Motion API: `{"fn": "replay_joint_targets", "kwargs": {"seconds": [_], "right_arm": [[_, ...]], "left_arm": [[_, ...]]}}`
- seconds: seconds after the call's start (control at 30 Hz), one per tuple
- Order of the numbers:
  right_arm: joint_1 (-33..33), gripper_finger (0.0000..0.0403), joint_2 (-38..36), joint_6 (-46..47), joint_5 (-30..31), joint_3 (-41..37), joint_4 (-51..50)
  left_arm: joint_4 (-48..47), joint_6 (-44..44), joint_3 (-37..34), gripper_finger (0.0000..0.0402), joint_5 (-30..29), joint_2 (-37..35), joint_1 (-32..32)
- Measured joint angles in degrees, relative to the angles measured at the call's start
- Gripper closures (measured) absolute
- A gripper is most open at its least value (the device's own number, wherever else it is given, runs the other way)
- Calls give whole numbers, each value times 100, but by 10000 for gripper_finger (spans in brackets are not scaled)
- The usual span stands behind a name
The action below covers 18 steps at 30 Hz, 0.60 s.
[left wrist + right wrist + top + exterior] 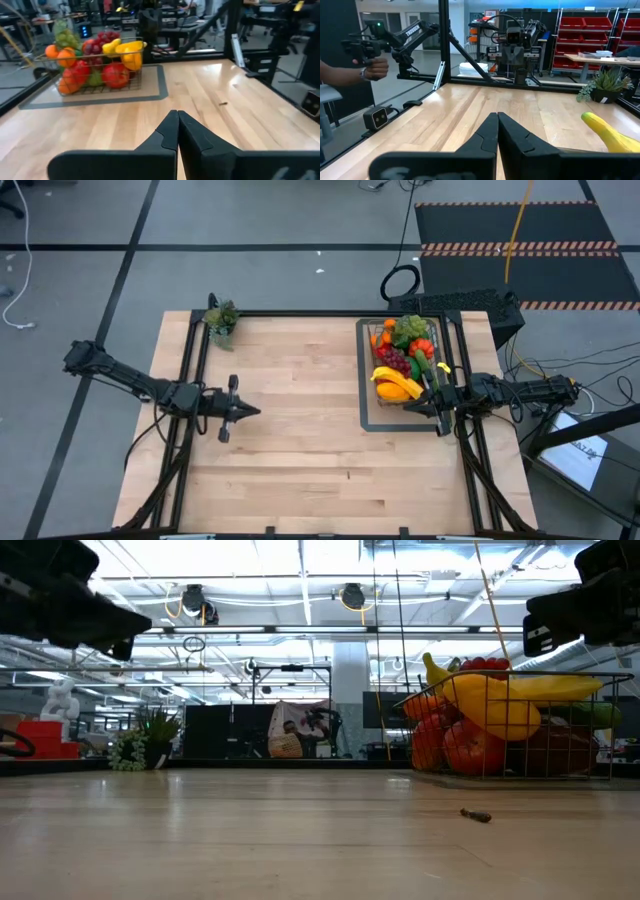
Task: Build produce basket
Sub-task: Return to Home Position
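Wood table (300, 450), right-edge basket (560, 752) by right claw (413, 409), left claw (254, 411) apart

Left end effector (250, 412) and right end effector (415, 409) hover closed.

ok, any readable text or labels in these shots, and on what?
"TROSSEN": white lettering on a dark arm beyond the table, gripped by a person's hand; blurred, so a likely reading.
White sheet or screen right of the table: print too small to read.
Wire basket, produce: no labels visible.
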Motion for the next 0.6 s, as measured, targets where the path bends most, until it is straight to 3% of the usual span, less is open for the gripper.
{"fn": "replay_joint_targets", "kwargs": {"seconds": [0.37, 0.6], "right_arm": [[-2, 403, 0, 2, 0, 0, 2], [0, 403, 0, 2, 0, 0, 2]], "left_arm": [[177, 645, -263, 395, 445, -295, 42], [166, 874, -263, 399, 580, -457, 676]]}}
